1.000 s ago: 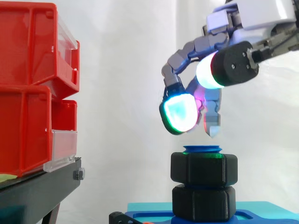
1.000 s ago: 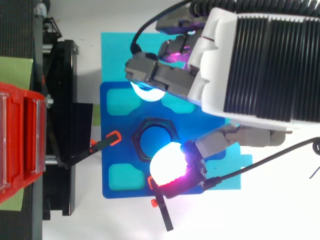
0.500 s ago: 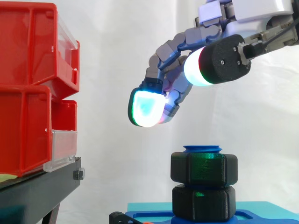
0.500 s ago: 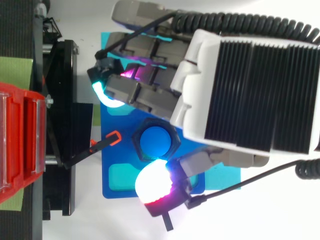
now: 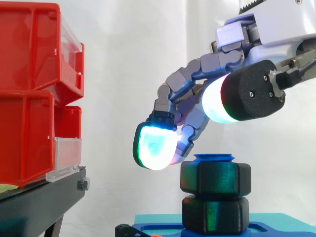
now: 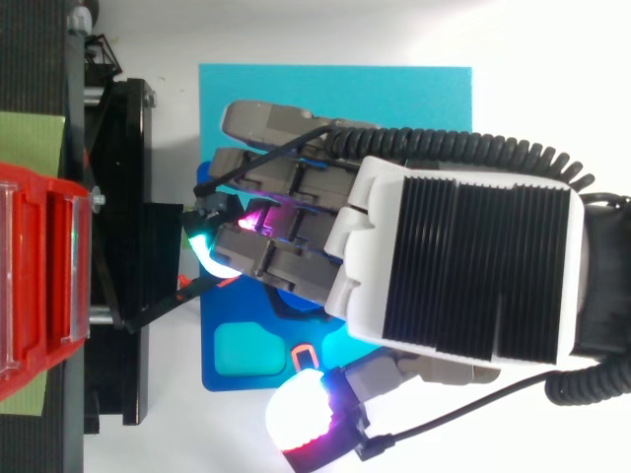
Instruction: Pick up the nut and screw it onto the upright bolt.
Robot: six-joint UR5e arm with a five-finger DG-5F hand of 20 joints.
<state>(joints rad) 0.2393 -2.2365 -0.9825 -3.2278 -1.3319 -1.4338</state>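
A black hexagonal nut [image 5: 215, 177] sits near the top of the upright blue bolt [image 5: 214, 157], stacked on a second black nut [image 5: 215, 213]. The bolt stands on a blue base plate [image 6: 237, 345] that lies on a cyan mat [image 6: 335, 84]. My hand [image 6: 463, 266] hovers over the bolt and hides bolt and nuts in the top view. Its fingers [image 5: 155, 147] reach down past the upper nut's left side, relaxed and holding nothing. The thumb [image 5: 217, 101] glows white above the nut, apart from it.
Red bins [image 5: 29, 98] stand stacked on a black stand [image 5: 39, 202] at the left, well apart from the fingertips. Orange-tipped clamps [image 6: 304, 355] sit on the base plate. The white curtain hangs behind.
The hand has dropped lower and shifted over the bolt. Its fingertips have come down level with the bolt's top, left of the upper nut. The nuts have not moved.
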